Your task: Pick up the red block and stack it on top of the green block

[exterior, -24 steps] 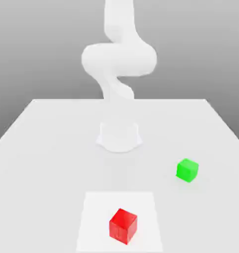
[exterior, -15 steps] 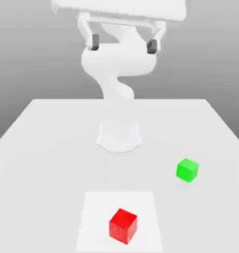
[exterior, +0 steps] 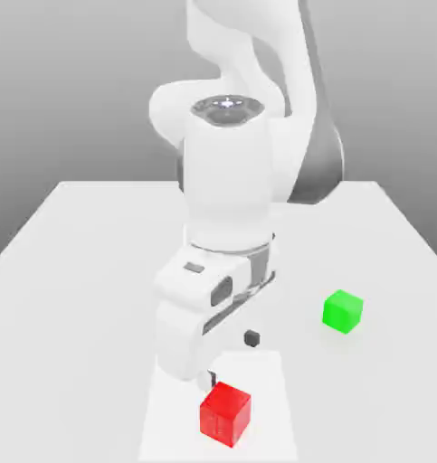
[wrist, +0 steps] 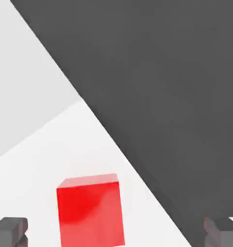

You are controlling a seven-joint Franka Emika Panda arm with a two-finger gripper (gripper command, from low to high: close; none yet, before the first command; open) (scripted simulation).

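Gripper: the gripper (exterior: 229, 354) hangs low over the table, just behind the red block as the exterior view sees it; its fingers are spread wide, holding nothing.
Fingertips, hand view: two dark pads (wrist: 10, 231) sit at opposite edges of the picture, the red block between them but nearer one pad than the other; neither pad touches it.
Fingertips, exterior view: one small dark pad (exterior: 251, 338) shows beside the white hand body; the other is mostly hidden behind that body.
Red block: the red block (exterior: 225, 413) rests on a brighter white square patch (exterior: 167, 407) at the table's near edge, one corner turned toward the camera; in the hand view its glossy face (wrist: 90, 211) and top edge are seen close up.
Green block: the green block (exterior: 342, 311) sits on the plain table surface toward the exterior view's right, well apart from the red block and the hand.
Table: the white table (exterior: 68, 271) spreads under the arm; the hand view shows its edge running diagonally against a dark grey ground (wrist: 176, 87).
Arm: the white Panda arm (exterior: 229, 181) folds forward from its base, wrist pointing down.
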